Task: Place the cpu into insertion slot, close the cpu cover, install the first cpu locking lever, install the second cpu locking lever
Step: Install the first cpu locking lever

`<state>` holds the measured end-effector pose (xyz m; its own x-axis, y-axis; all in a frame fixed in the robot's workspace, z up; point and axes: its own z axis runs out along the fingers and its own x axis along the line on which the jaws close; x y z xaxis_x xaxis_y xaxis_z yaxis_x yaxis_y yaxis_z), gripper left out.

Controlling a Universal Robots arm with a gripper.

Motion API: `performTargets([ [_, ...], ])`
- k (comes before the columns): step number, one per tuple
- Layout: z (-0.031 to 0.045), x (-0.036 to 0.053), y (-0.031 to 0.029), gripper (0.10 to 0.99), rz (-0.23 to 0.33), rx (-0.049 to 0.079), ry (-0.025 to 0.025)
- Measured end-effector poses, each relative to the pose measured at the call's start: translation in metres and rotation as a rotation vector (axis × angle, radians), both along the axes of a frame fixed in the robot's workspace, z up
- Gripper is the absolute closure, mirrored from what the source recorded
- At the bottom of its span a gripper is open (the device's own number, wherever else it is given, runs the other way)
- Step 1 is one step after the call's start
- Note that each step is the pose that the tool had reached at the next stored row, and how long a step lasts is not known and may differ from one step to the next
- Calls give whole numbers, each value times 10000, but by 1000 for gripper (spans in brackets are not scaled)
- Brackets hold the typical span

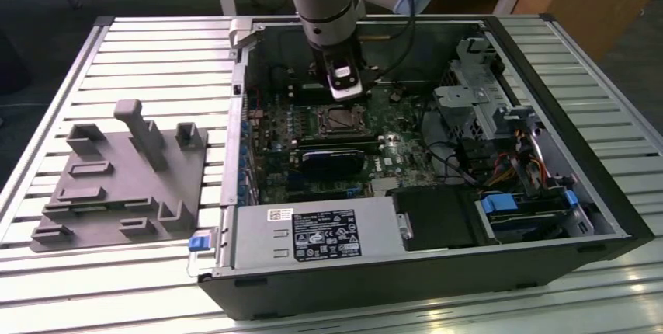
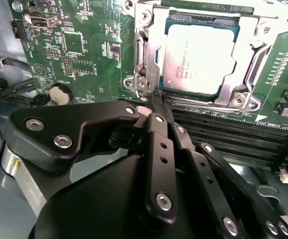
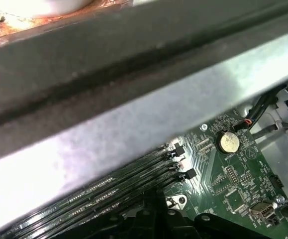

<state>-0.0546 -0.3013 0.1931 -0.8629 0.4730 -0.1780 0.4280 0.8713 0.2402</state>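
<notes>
1. On the exterior view's left, a grey moulded fixture (image 1: 114, 179) is lying on the slatted metal table (image 1: 62, 62), well apart from the work.
2. Toward the middle, an open black computer case (image 1: 414, 280) is lying on its side. It is showing its green motherboard (image 1: 389, 147) and a power supply (image 1: 310, 237) along the near edge.
3. The robot arm (image 1: 321, 0) is hanging down into the case. Its gripper (image 1: 345, 99) is hovering just beside the insertion slot (image 1: 337, 120), on the side away from the power supply.
4. In the second wrist view, a round coin battery (image 2: 59, 93) is sitting on the board. Beside it, the black links of the gripper are drawing together to closed tips at one corner of the socket. I cannot tell whether they are pinching anything.
5. Just past those tips, the cpu (image 2: 196, 57) is sitting in the slot with its silvery face up. The cpu cover (image 2: 231, 92) is lying flat around it, framing the chip in its window.
6. Long black memory slots (image 2: 233, 134) are running alongside the socket.
7. On the exterior view's right, a metal drive cage (image 1: 471, 97) and coloured cables (image 1: 518, 167) are filling that end of the case.
</notes>
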Motion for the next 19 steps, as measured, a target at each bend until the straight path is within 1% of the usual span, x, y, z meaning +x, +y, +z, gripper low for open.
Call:
performTargets([
  [7,118,0,0,980,0,-2,1],
  [14,125,2,0,980,1,-1,0],
  [15,125,2,0,980,0,-5,13],
  [16,125,3,0,980,2,-19,44],
  [17,125,3,0,980,2,-45,90],
  [18,124,4,0,980,1,-102,169],
  [19,122,5,1,980,0,-185,261],
])
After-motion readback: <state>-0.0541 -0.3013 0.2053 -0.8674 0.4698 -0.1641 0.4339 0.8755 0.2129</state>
